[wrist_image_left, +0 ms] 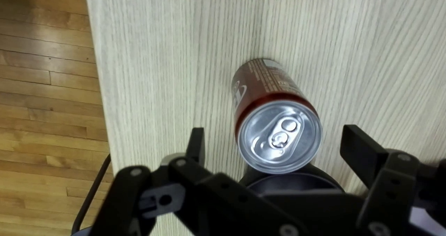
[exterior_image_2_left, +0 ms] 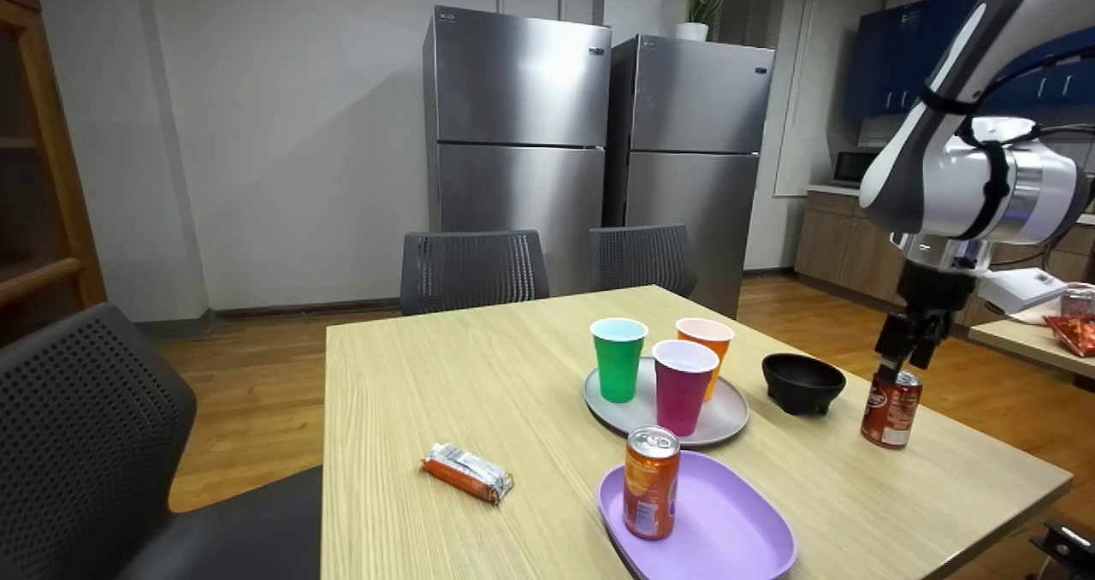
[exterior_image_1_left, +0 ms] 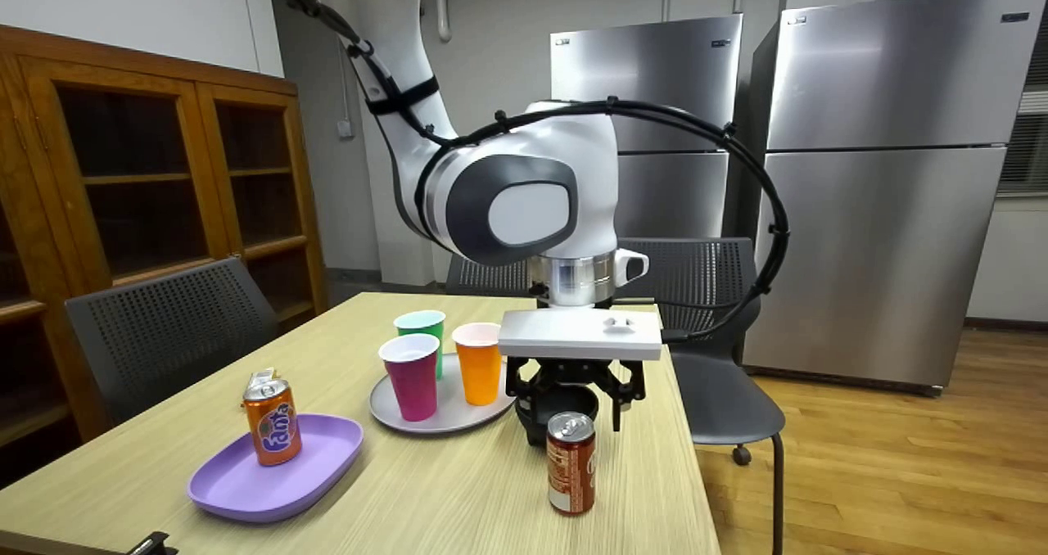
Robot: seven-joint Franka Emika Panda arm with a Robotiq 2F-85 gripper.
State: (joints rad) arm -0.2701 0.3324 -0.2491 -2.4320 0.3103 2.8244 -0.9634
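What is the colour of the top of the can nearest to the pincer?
Silver: the top of the can shows best in the wrist view.

indoor light leaves white glare on a steel refrigerator (exterior_image_2_left: 519, 127) and bright glints on the can lid (wrist_image_left: 280, 137).

A dark-red soda can (wrist_image_left: 277, 121) gleams in glossy metal against a wood-grain table (exterior_image_2_left: 445, 366), with smooth plastic tray (exterior_image_2_left: 727, 520), satin-steel refrigerator (exterior_image_1_left: 884, 252) and bowl (exterior_image_2_left: 797, 390) of apparently matt plastic.
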